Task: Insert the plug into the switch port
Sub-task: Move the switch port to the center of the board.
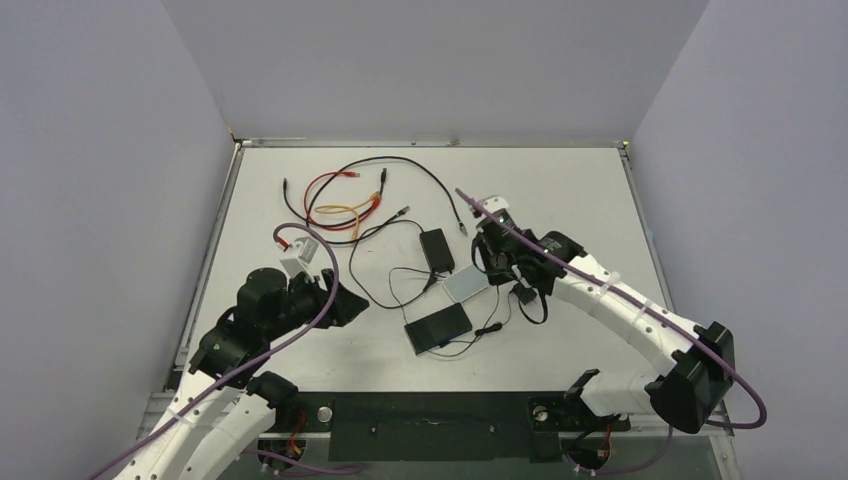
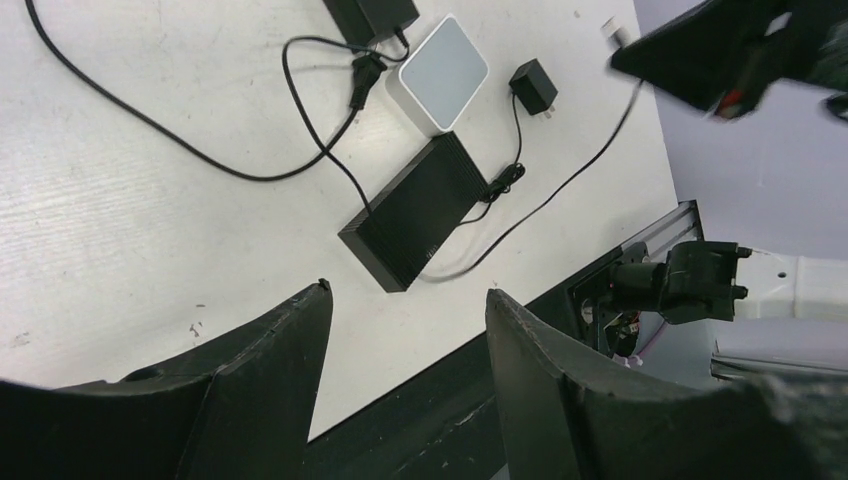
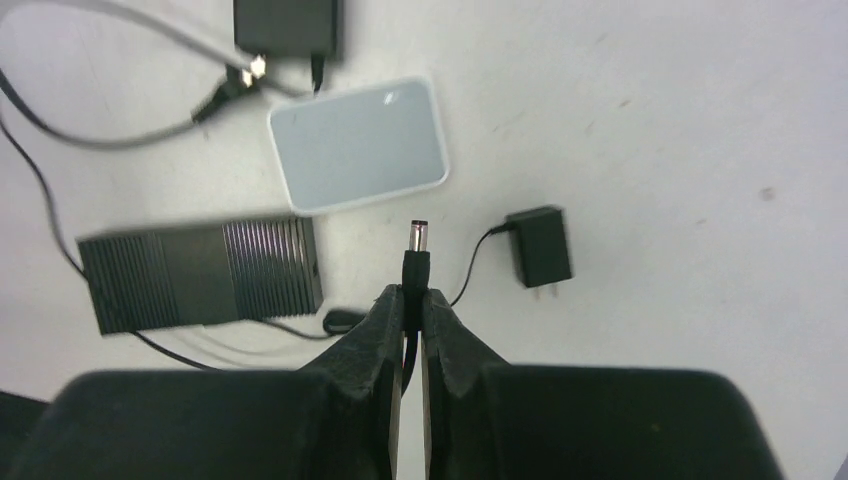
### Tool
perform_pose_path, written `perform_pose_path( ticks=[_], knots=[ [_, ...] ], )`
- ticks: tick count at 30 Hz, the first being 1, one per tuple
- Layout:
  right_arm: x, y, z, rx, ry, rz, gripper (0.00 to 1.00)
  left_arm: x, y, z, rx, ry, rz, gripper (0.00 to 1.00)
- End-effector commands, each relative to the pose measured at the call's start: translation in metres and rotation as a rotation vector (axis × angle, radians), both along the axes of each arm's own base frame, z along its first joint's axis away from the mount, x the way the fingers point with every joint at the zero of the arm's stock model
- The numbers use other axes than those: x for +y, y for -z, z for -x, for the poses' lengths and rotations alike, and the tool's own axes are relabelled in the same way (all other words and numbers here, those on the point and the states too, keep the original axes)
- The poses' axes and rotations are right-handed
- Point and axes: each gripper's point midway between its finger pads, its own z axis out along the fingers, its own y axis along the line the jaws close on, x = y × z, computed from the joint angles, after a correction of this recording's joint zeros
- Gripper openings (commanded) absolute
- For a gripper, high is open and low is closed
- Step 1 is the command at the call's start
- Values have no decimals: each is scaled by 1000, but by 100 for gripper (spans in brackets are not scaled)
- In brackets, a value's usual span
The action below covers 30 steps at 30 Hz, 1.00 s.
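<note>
My right gripper (image 3: 412, 292) is shut on the cable just behind a black barrel plug (image 3: 415, 250), whose metal tip sticks out past the fingertips. It hangs above the table beside the light grey pad. The switch is a flat black ribbed box (image 3: 200, 272) (image 1: 438, 328) (image 2: 415, 210) lying left of the plug in the right wrist view. Its switch port is hidden in every view. My left gripper (image 2: 408, 292) (image 1: 350, 303) stands open and empty, well to the left of the box, over the table, well in from its near edge.
A light grey rounded-square pad (image 1: 466, 285) (image 3: 360, 143) lies between the box and a black adapter brick (image 1: 437, 249) (image 3: 288, 25). A small black wall adapter (image 3: 540, 245) (image 2: 534, 86) sits right of the plug. Red, orange and black cables (image 1: 345, 205) sprawl at the back.
</note>
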Motion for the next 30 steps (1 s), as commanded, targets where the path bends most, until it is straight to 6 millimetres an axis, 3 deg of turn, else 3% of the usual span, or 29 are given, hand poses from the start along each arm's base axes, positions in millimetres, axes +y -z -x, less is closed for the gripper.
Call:
perform_pose_path(
  ticks=[1,5,9,11,15,18,23,30],
  knots=[
    [-49,-109,-51,-293,186,-42,0,-4,16,0,78,-18,25,55],
    [-120,-162,-82,-441,413,21,0,-8,23,-1,106,-14,40,55],
    [-172,-194,-96,-549,589,63,0,-11,19,-2,98,-4,52,55],
    [-194,-197,-101,-587,657,105,0,-13,18,-3,95,5,55,55],
    [-229,-182,-98,-596,758,306,0,-21,18,-4,111,44,70,55],
    [-229,-157,-94,-553,728,341,0,-27,19,-5,116,70,87,55],
    [-207,-106,-85,-457,606,333,0,-35,28,-5,144,106,103,55],
    [-165,-70,-76,-383,378,351,0,-43,42,-5,197,139,109,52]
  ],
)
